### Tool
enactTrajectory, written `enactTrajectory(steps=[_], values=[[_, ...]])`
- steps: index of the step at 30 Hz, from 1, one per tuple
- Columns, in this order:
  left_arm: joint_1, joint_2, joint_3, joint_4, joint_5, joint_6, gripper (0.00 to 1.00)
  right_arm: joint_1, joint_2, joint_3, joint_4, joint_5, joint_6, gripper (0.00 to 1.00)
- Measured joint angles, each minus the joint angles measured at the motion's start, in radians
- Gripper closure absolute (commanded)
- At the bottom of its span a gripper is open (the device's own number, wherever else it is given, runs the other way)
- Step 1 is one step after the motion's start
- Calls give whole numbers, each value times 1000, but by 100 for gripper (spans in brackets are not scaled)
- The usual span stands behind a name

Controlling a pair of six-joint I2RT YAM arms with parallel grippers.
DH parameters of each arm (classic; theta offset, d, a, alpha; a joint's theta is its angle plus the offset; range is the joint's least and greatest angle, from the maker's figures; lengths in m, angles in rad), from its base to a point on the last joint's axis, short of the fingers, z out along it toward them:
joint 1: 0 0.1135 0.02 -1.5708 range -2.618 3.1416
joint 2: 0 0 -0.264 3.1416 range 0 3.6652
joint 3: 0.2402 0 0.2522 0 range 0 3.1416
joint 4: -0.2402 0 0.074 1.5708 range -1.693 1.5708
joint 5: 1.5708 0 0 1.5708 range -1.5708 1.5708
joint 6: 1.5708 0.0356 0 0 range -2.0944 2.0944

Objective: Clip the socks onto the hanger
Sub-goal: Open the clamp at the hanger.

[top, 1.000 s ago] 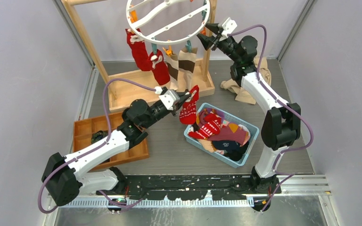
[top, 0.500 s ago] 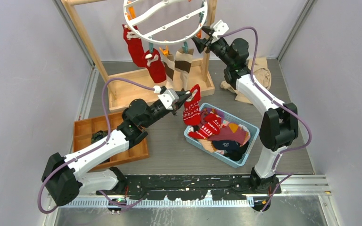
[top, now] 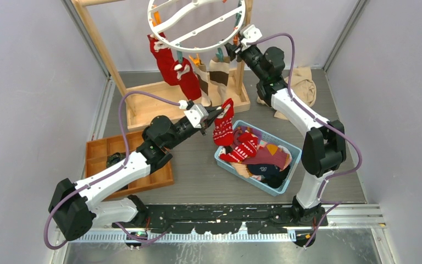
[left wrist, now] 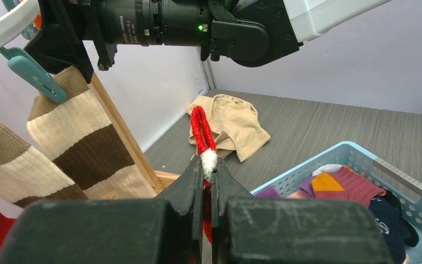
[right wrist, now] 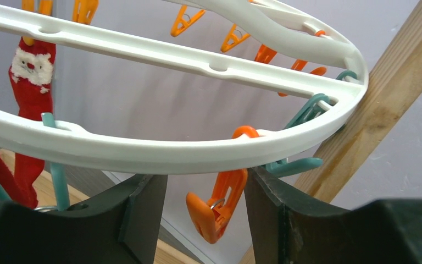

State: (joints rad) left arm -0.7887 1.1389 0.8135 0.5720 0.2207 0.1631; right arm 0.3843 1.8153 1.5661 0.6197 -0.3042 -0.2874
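Up by the far edge of the bench, four socks (top: 187,77) hang on the hanger (top: 198,25). My left claw (top: 220,113) pinches a red sock (top: 222,129). My right claw (top: 233,48) sits wide open around an orange clip (right wrist: 220,206). More wait in the basket (top: 294,148).

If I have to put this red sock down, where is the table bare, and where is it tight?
Bare table lies between the wooden compartment tray and the blue basket, reaching to the near side. It is crowded under the hanger, where clipped socks hang above the wooden frame's base.
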Motion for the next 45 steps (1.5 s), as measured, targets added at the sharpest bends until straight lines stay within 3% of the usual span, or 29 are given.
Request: enactTrajectory(steps=[10, 25, 45], values=[[0, 0, 0, 1, 0, -2, 100, -6, -19, -47, 37, 10, 21, 48], [0, 0, 0, 8, 1, -7, 100, -98, -23, -55, 118, -156, 231, 48], [0, 0, 0, 8, 1, -8, 100, -139, 29, 13, 182, -405, 291, 29]])
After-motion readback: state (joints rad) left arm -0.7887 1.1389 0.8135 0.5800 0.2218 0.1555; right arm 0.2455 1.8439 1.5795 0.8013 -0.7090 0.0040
